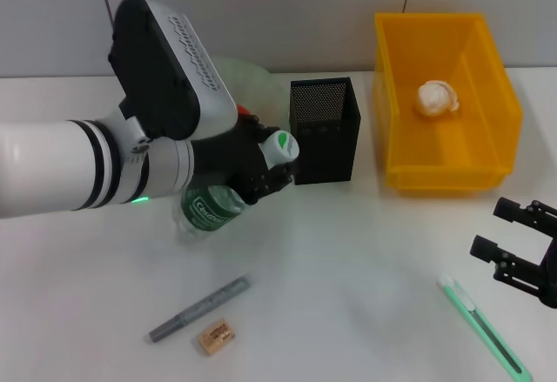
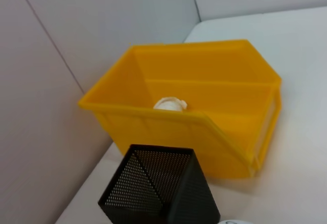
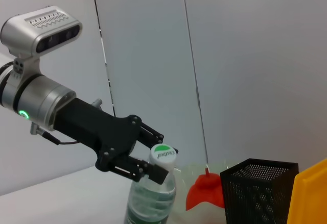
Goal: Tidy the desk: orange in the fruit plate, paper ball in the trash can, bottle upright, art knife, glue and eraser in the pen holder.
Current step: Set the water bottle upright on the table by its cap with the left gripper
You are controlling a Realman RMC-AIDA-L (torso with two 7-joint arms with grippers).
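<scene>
My left gripper (image 1: 271,161) is shut on the neck of the clear bottle (image 1: 211,208), which has a green label and a white cap (image 3: 162,154). In the right wrist view the bottle (image 3: 150,196) stands nearly upright beside the black mesh pen holder (image 1: 325,130). The paper ball (image 1: 437,97) lies inside the yellow trash can (image 1: 396,108). On the table lie a grey glue stick (image 1: 198,309), a tan eraser (image 1: 216,336) and a green art knife (image 1: 484,326). My right gripper (image 1: 487,227) hovers open just above the knife. The orange is hidden.
A pale green fruit plate (image 1: 248,73) peeks out behind my left arm, with something red (image 3: 204,193) beside it. The wall runs close behind the trash can (image 2: 204,137) and the pen holder (image 2: 158,193).
</scene>
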